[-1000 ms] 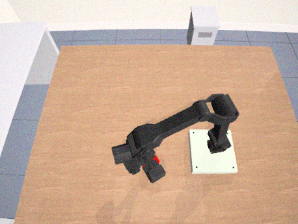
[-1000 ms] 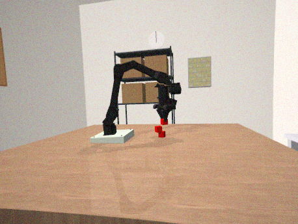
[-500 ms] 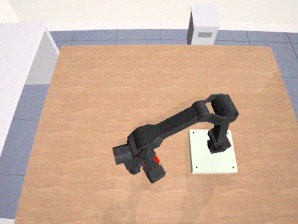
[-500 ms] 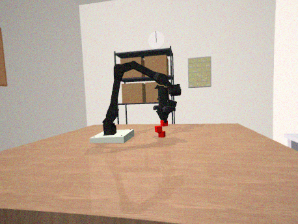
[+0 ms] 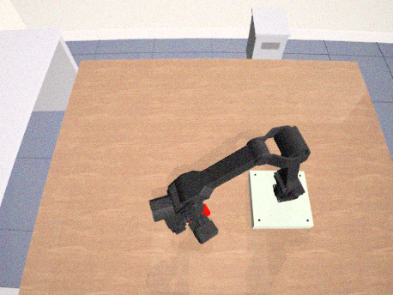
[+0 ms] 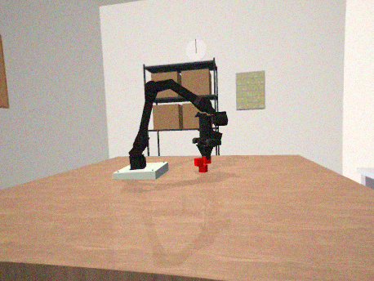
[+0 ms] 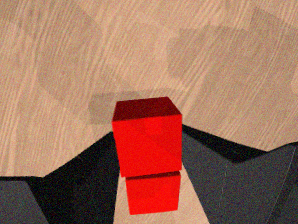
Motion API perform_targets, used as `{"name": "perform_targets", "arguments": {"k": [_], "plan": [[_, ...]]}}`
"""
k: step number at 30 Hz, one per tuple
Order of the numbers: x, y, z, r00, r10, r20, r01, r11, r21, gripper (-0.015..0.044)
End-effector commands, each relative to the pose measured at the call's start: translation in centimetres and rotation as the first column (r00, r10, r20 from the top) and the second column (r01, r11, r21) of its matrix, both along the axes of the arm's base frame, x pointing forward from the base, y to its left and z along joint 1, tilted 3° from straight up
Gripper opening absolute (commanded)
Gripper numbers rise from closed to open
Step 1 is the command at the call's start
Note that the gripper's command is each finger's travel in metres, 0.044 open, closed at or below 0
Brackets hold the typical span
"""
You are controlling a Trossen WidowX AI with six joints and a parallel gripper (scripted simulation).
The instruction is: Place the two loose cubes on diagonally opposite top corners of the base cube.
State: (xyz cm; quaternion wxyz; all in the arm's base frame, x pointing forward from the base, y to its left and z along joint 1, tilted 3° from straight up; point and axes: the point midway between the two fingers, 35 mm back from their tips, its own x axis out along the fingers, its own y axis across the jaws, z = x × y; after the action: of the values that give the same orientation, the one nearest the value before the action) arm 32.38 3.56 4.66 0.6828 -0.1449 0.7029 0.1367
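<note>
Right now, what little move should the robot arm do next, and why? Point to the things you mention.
Probably ease the held cube (image 6: 208,161) (image 7: 147,147) down gently, if it lines up. The gripper (image 6: 206,158) (image 7: 147,135) grips it beside the placed cube (image 6: 199,162), which sits on the base cube (image 6: 202,168); letting go should wait until it rests level.
</note>
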Motion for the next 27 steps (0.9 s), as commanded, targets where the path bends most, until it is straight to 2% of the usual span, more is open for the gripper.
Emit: {"name": "perform_targets", "arguments": {"k": [1,24,27], "plan": [[0.0,-0.06,-0.34,1.0,0.007,-0.003,-0.007,1.0,-0.006,0.0105],[0.0,-0.06,-0.49,1.0,0.008,-0.003,-0.008,1.0,-0.006,0.0105],[0.0,-0.06,-0.49,1.0,0.008,-0.003,-0.008,1.0,-0.006,0.0184]]}}
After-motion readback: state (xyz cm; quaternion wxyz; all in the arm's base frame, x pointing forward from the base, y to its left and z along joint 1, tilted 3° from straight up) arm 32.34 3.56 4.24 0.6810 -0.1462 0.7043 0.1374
